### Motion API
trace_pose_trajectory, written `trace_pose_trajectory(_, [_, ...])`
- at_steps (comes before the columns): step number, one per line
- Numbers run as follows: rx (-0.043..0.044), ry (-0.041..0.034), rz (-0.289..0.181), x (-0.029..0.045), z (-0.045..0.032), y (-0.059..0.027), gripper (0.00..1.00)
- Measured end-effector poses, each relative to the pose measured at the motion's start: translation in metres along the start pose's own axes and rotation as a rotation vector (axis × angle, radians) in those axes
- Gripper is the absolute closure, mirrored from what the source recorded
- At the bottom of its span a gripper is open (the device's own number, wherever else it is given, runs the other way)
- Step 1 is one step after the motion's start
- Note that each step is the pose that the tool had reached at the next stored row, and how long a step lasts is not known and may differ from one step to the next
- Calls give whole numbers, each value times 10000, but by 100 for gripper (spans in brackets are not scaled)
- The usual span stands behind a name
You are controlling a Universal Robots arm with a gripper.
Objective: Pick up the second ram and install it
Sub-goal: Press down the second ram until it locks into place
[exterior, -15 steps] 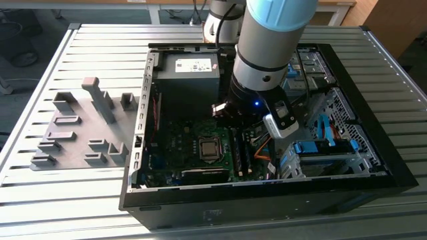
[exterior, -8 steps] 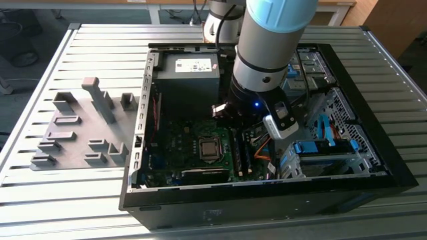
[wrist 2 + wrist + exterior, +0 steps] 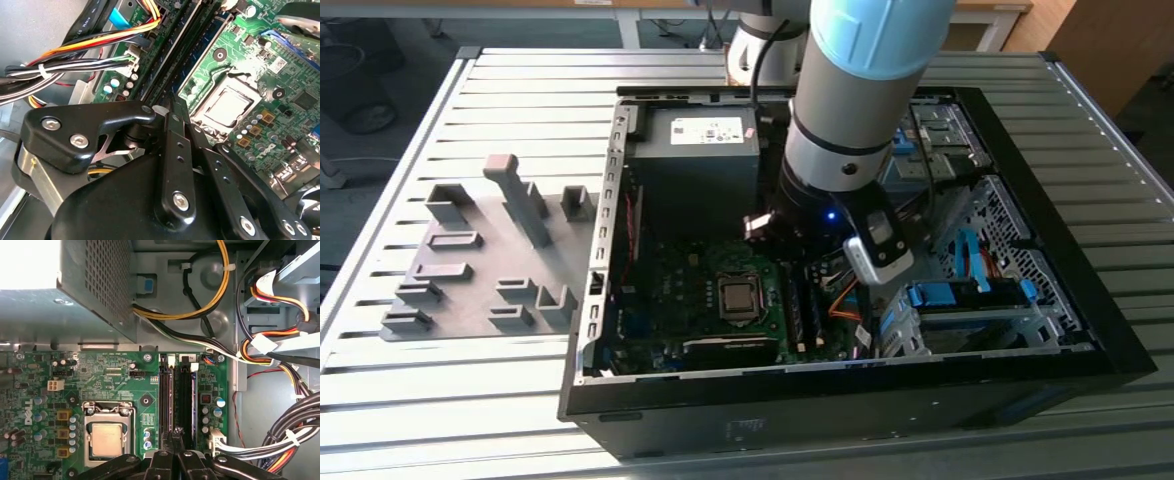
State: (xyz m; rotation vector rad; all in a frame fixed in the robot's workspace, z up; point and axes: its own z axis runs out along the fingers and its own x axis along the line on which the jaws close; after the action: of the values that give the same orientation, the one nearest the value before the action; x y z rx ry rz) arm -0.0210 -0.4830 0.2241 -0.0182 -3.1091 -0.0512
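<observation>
Arm is down inside the open PC case, which lies on its side on the slatted metal desk. End effector sits low over the motherboard, right at the memory slots next to the CPU socket.

Fingers are pinched together, tips converging on a thin dark edge over the slot row. That edge looks like the second ram, standing in a slot with the tips on its near end, but I can't tell for sure whether they're clamping it or just resting on it. Another dark memory stick sits in the neighbouring slot, just beside it and parallel. White latches show at the far ends of the slots.

Around the work area:
- the power supply box fills the far corner of the case, close to the arm
- a cable bundle in red, yellow, orange, black and white runs just beside the slots, on the side away from the socket, tied with white zip ties
- a yellow and black cable loop hangs beyond the slots' far end
- the drive cage with blue clips sits toward the exterior view's right

Outside the case, toward the exterior view's left, a grey fixture plate with upright blocks lies on the desk, well apart from the arm
</observation>
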Motion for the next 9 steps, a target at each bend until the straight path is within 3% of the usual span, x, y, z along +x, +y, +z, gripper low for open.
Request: trace_pose_trajectory(9, [7, 3, 0, -2, 60, -3, 89])
